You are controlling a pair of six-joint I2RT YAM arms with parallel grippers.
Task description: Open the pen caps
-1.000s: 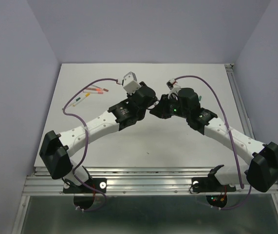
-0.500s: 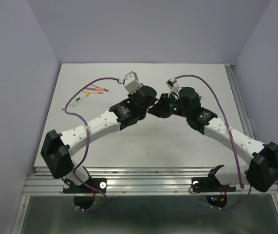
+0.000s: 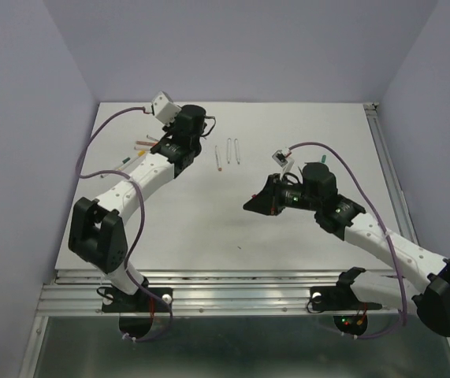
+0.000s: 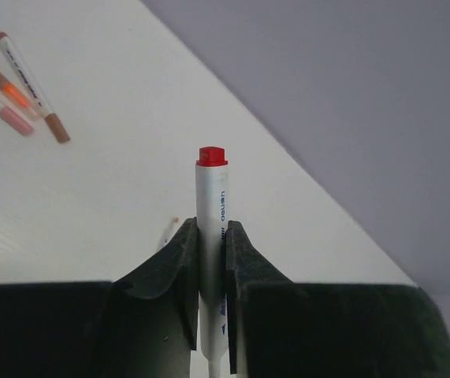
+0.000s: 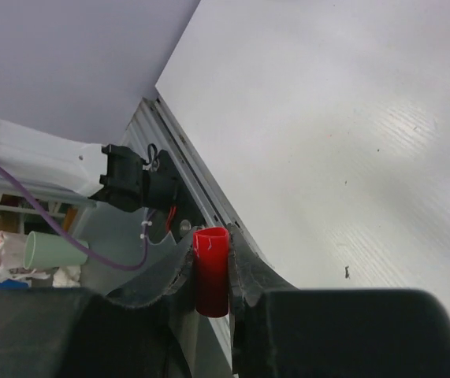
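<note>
Left wrist: left pincer [image 4: 210, 230] clamps a white pen [image 4: 210, 201] near the worktop's [image 3: 303, 126] far edge; right pincer [image 5: 211, 240] pinches a red cap [image 5: 210, 276].

1. The whole tabletop [image 3: 209, 228] was viewed from high above its near edge.
2. The same tabletop's far side was seen closely past the left gripper [image 4: 210, 232].
3. Its near rail [image 5: 185, 169] was seen closely past the right gripper [image 5: 211, 248].

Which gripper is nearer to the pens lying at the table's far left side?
Left. The left gripper is close beside those pens; the right gripper is over the middle of the table.
</note>
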